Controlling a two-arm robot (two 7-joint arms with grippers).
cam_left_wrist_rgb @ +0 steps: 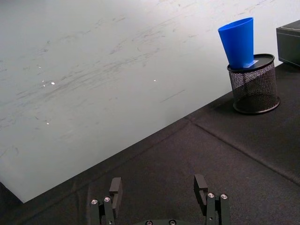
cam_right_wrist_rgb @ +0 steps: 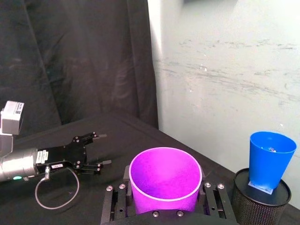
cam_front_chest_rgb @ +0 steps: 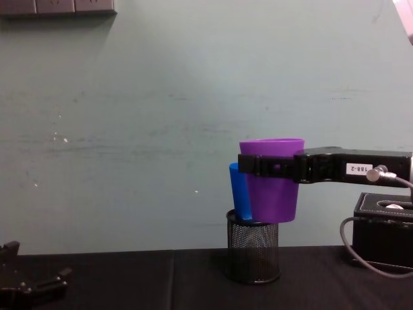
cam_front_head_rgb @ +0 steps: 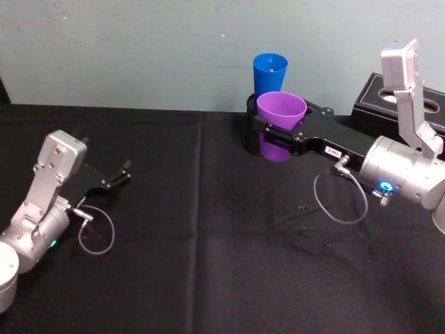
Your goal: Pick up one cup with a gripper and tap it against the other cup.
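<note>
My right gripper (cam_front_head_rgb: 285,125) is shut on the purple cup (cam_front_head_rgb: 280,115), clamping it upright around its upper wall, above the table. The blue cup (cam_front_head_rgb: 270,72) stands upright on an upturned black wire-mesh pen holder (cam_front_chest_rgb: 253,255) by the back wall. In the chest view the purple cup (cam_front_chest_rgb: 272,181) overlaps the blue cup (cam_front_chest_rgb: 240,194) and hangs just above the holder's top. The right wrist view shows a gap between the purple cup (cam_right_wrist_rgb: 165,180) and the blue cup (cam_right_wrist_rgb: 270,158). My left gripper (cam_front_head_rgb: 118,177) rests open and empty on the table at the left.
A black box (cam_front_head_rgb: 407,104) sits at the back right, behind my right arm. The table is covered in black cloth (cam_front_head_rgb: 208,264). A pale green wall (cam_front_chest_rgb: 161,129) rises right behind the pen holder. A loose cable loop (cam_front_head_rgb: 341,202) hangs under my right wrist.
</note>
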